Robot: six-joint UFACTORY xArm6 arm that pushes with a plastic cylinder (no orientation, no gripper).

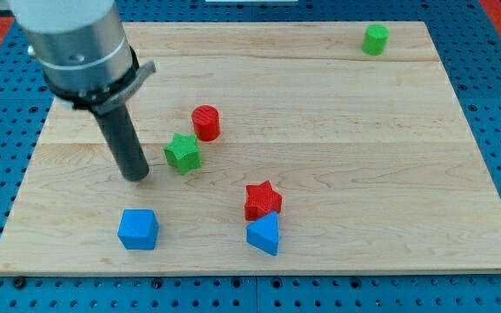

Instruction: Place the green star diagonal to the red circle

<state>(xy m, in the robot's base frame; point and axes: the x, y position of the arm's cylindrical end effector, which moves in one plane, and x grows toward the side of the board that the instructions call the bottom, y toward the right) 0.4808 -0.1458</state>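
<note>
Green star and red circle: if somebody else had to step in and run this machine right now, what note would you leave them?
My tip: resting on the board just to the view's left of the green star, a small gap between them.
Green star: below and to the view's left of the red circle, close to it, maybe touching.
Done: the star already looks diagonal to the circle.
Left: probably nothing but a check; avoid nudging the star further.
Elsewhere: red star, two blue blocks, green cylinder.
</note>
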